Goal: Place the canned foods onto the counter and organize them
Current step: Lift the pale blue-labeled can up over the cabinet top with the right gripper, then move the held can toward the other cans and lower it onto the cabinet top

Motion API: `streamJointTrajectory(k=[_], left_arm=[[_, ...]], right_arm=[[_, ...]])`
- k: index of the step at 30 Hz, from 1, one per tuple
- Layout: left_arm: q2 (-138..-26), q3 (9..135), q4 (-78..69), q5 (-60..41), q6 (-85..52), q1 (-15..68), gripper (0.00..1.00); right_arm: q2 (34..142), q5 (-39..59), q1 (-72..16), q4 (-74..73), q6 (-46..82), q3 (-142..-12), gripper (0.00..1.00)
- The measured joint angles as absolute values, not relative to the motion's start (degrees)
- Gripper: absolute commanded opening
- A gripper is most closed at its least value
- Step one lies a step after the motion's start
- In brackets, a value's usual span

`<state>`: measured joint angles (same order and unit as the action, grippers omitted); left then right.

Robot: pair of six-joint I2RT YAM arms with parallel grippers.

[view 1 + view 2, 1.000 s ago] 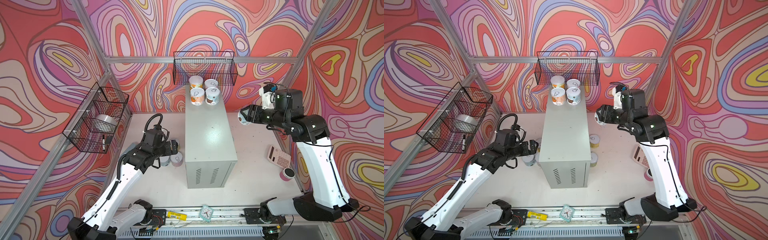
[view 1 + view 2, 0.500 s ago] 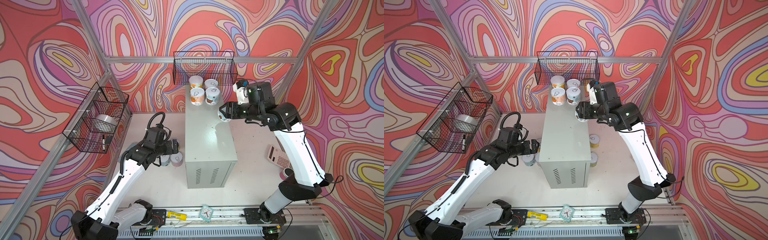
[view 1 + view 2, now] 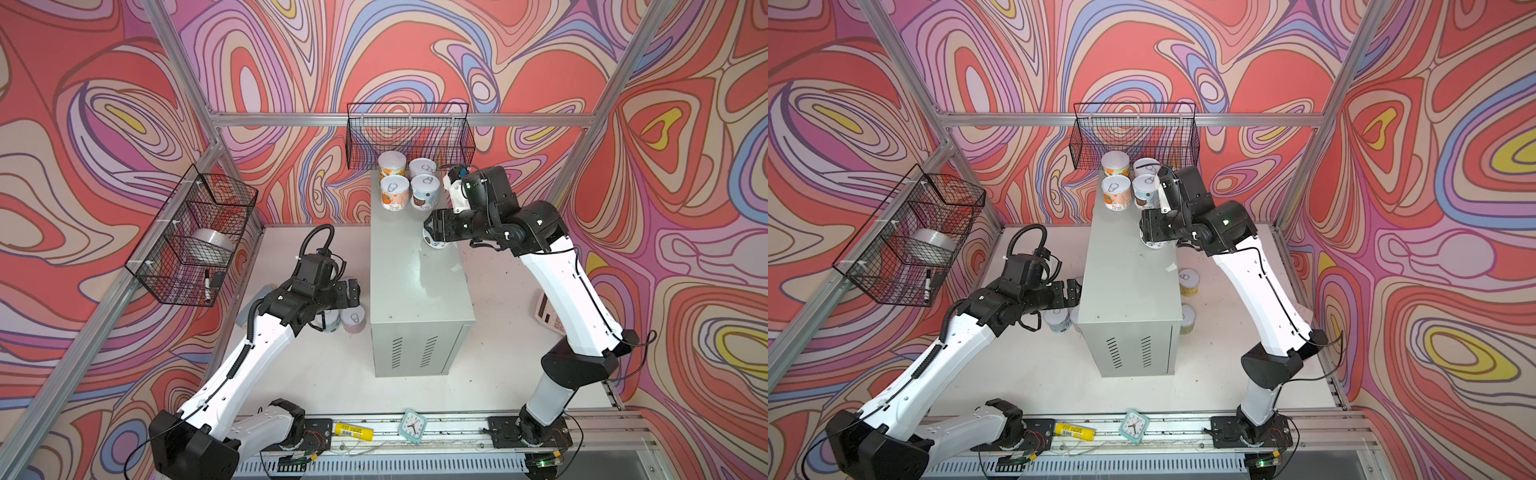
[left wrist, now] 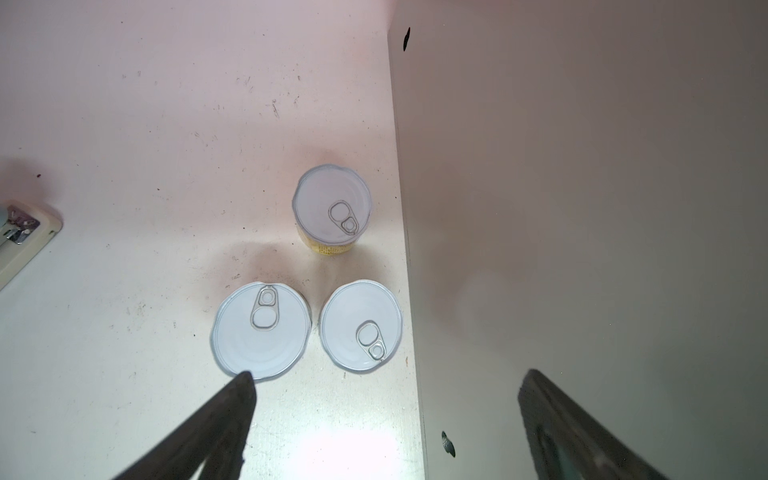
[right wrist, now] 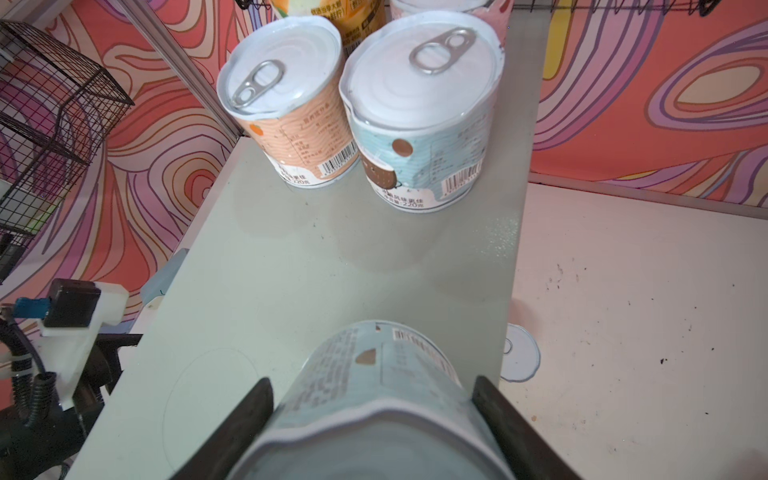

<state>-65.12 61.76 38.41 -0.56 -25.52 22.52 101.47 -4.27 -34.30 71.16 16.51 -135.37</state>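
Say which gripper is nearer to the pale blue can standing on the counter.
Right. The right gripper, holding another blue can, hangs over the counter just before the standing can; the left gripper, open, is lower, beside the counter, above table cans.

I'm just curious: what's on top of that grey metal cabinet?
Four upright cans cluster at its far end. The right pincer holds a fifth, pale-blue can over the cabinet top; whether it touches is hidden.

Between the black fingers (image 5: 241,424), a pale blue can (image 5: 374,374) with brown spot and barcode. Beyond the fingers, a peach-orange can (image 5: 291,124) and a brown-spotted blue can (image 5: 419,124), lids silvery-white, on the grey-green tabletop (image 5: 291,257).
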Motion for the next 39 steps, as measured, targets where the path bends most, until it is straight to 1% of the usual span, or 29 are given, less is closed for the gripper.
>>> streamJointTrajectory(k=[1,2,4,6,10,12,14,25,28,34,36,39], left_arm=[[-65.1,61.7,38.3,-0.5,-25.5,22.5,0.99],[-65.1,61.6,38.2,-0.5,-25.5,22.5,0.99],[-65.1,61.6,38.0,-0.6,-25.5,22.5,0.99],[-65.1,61.6,37.7,-0.6,-25.5,22.5,1.0],[-65.2,61.6,37.6,-0.6,-25.5,22.5,1.0],[-65.2,61.6,37.6,-0.6,-25.5,22.5,1.0],[-65.2,61.6,37.5,-0.6,-25.3,22.5,1.0],[-65.3,61.6,37.5,-0.6,-25.1,22.5,1.0],[-65.3,61.6,37.5,-0.6,-25.1,22.5,1.0],[-65.2,61.7,37.5,-0.6,-25.0,22.5,1.0],[-65.1,61.8,37.5,-0.6,-25.0,22.5,0.99],[-64.6,61.8,37.5,-0.6,-25.1,22.5,0.99]], right_arm=[[101.8,-4.3,-34.3,70.9,16.4,-135.7,0.61],[102.2,-4.2,-34.3,70.6,16.4,-136.0,0.66],[102.9,-4.1,-34.3,69.9,16.2,-136.4,0.71],[103.5,-3.8,-34.3,69.3,16.1,-136.9,0.78],[104.3,-3.4,-34.3,69.2,15.8,-137.0,0.82],[104.6,-3.2,-34.3,69.3,15.7,-137.2,0.88],[104.9,-3.1,-34.3,69.3,15.7,-137.8,0.9],[103.9,-2.2,-34.3,68.6,14.8,-140.3,0.91],[101.2,-2.1,-34.3,67.9,14.4,-137.1,0.9],[91.1,-1.8,-34.3,64.7,14.5,-125.5,0.81],[88.3,-1.4,-34.3,63.6,14.5,-122.3,0.8],[86.2,-0.9,-34.3,62.3,14.6,-119.3,0.78]])
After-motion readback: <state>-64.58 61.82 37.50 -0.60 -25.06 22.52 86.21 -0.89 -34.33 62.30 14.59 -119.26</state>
